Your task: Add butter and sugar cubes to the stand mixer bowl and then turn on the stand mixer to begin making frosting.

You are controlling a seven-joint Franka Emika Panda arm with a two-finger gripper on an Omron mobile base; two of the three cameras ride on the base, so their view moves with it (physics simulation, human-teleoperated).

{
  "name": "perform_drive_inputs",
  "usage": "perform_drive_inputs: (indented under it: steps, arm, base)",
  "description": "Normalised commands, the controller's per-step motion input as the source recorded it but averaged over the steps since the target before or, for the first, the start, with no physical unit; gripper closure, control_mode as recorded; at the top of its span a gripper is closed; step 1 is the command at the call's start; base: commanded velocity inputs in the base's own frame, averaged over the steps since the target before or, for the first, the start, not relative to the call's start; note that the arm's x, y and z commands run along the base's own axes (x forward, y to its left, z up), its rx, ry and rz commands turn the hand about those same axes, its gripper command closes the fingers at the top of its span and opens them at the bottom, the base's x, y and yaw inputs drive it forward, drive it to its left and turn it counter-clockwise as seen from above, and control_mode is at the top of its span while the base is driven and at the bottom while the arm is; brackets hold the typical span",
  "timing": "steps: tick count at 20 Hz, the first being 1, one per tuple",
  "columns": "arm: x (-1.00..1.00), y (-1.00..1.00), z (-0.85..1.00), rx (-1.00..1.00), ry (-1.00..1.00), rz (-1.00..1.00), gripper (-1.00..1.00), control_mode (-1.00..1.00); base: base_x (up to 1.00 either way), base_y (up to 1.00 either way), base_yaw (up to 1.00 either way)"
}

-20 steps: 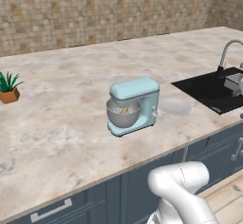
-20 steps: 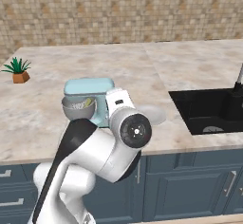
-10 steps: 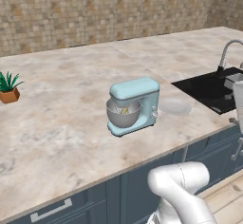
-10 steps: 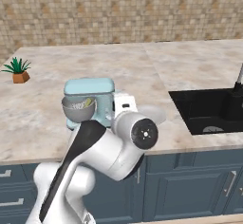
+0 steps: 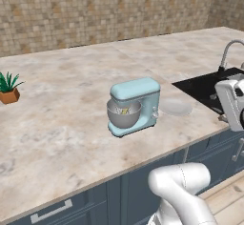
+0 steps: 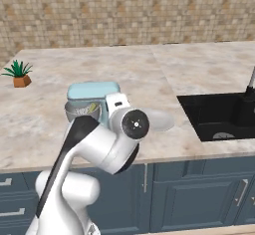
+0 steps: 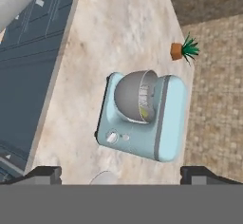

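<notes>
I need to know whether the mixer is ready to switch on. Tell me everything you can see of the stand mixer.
The stand mixer is pale blue and glossy, standing upright on the marble counter near its front edge. Its head is down over the grey metal bowl, which sits on the flat blue base. Something yellow shows inside the bowl beside the whisk. A round knob sits on its side. A white plate lies beside it, apart. Nothing grips it.

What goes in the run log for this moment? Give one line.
gripper: open, empty, above counter | stand mixer: on counter | stand mixer bowl: under head, yellowish bit inside | white plate: beside mixer
</notes>
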Motion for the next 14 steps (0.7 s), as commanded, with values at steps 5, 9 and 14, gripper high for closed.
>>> perform_drive_inputs:
  steps: [5, 9, 14]
  arm:
    - [0.14, -0.01, -0.02, -0.10, 0.06, 0.21, -1.00, -1.00]
    - [0.14, 0.00, -0.18, -0.10, 0.03, 0.23, -1.00, -1.00]
    - [0.05, 0.00, -0.22, -0.09, 0.00, 0.21, -1.00, -1.00]
  base:
    - [0.00, 0.00, 0.00]
    - [0.00, 0.00, 0.00]
    - [0.00, 0.00, 0.00]
